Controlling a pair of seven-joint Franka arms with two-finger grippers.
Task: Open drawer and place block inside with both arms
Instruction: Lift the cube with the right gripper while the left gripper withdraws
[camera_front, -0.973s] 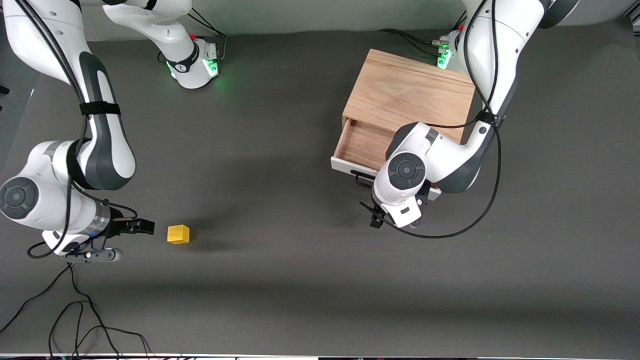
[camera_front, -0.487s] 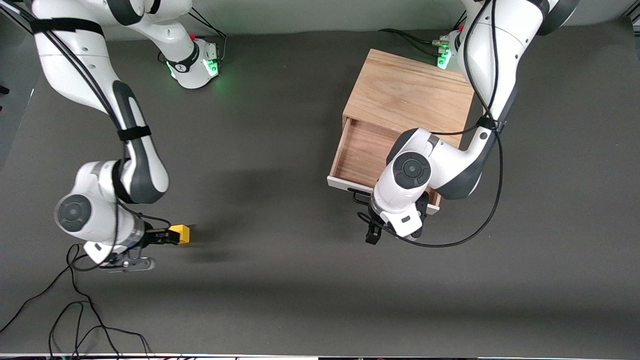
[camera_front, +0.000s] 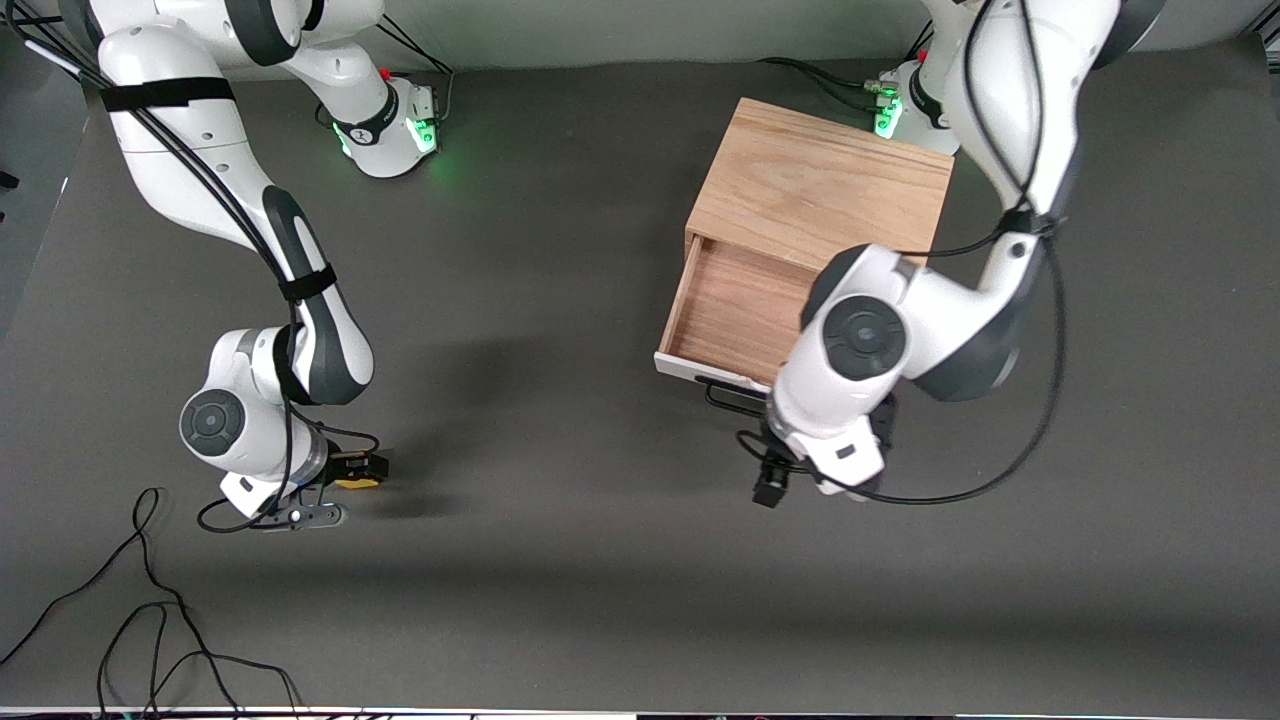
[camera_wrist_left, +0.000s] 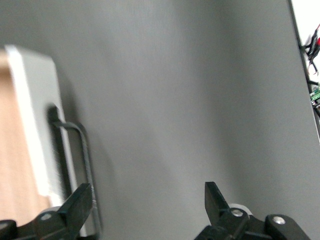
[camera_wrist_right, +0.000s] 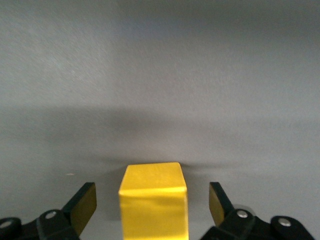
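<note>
Dark grey desk (camera_front: 560, 560): right gripper (camera_wrist_right: 150, 210) spread around small yellow cube block (camera_wrist_right: 153, 200), well apart from white-fronted wooden drawer (camera_front: 735, 310), already out. Left gripper (camera_wrist_left: 145, 210) released, beside black handle (camera_wrist_left: 75, 150). Next, clamp.

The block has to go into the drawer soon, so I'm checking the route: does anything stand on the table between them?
Nothing visible does. Bare table lies between the block and the open drawer. The left gripper hangs open in front of the drawer.
</note>
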